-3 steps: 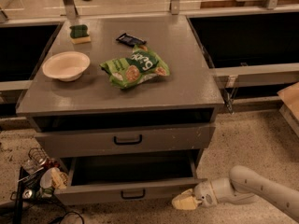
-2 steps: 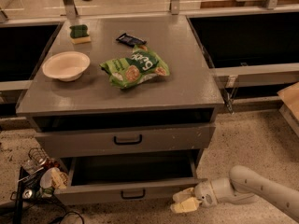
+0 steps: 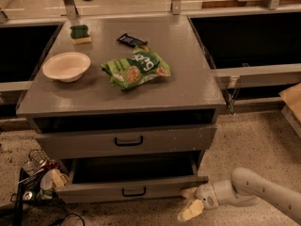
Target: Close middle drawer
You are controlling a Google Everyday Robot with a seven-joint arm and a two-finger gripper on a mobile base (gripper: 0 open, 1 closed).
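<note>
Right now your arm reaches in low from the right, just above the floor. The gripper (image 3: 184,204) is empty, fingers spread, the upper one at the right front corner of the middle drawer (image 3: 94,192). That drawer stands pulled out, though slightly less than a second ago; the fingers have parted wider.

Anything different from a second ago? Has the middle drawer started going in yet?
Yes, slightly. The gripper has barely shifted: it still sits low by the right end of the front of the middle drawer, fingers apart, holding nothing. The drawer is pulled out slightly less than before. The bowl, chip bag and sponge have not moved.
</note>
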